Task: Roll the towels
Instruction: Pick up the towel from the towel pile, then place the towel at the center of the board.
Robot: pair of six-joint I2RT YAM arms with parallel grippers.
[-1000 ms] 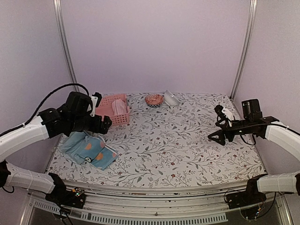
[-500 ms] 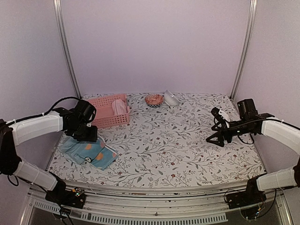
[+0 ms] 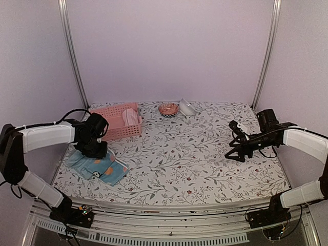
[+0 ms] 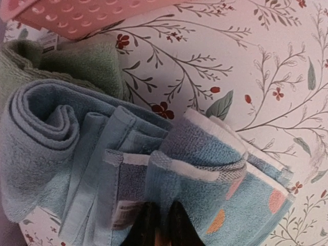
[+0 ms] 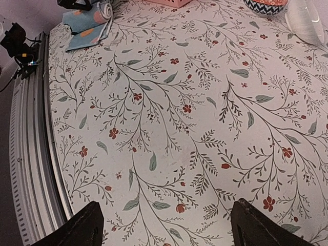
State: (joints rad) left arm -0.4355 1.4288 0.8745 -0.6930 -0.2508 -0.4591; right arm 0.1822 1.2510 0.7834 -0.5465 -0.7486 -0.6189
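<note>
You have the blue patterned towel [image 4: 230,200] crumpled just beside the pink basket [image 3: 120,132], touching a plain teal towel [image 4: 87,61]. It is soft, light, limp cloth and will likely bunch if dragged. Your left gripper [image 4: 160,228] hovers over it, fingers drawn together; whether they pinch cloth isn't clear. Take a hemmed corner. Your right gripper [image 5: 165,225] hangs spread wide, well apart.

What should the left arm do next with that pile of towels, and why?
Probably open the left gripper and pinch the patterned towel by its edge, then drag it onto bare table. The jaws stand nearly closed just above that towel, which lies bunched against the coiled plain blue towel, leaving no flat room to roll. The right gripper hangs open far across the table.
</note>
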